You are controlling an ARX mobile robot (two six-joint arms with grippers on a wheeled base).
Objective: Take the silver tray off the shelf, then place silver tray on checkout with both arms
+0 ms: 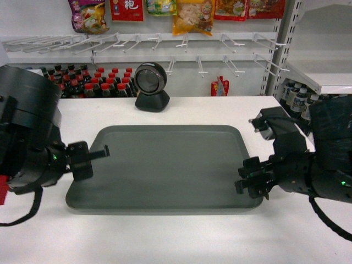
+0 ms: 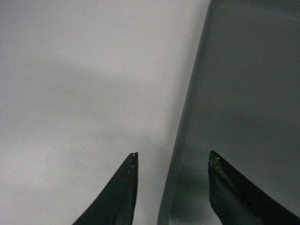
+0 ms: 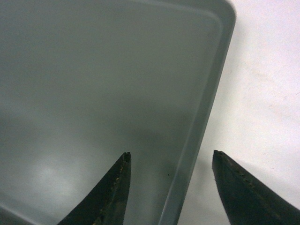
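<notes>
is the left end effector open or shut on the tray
Open. In the left wrist view the left end effector has its fingers spread either side of the tray rim, with gaps showing.

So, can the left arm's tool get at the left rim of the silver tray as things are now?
Probably yes. The left tool is open, its fingers straddle the silver tray rim, one over the checkout, one over the tray, and nothing lies between.

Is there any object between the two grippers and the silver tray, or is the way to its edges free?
Nothing visible blocks them. The silver tray lies flat on the checkout. The left gripper and the right gripper are both open, each straddling a side rim.
</notes>
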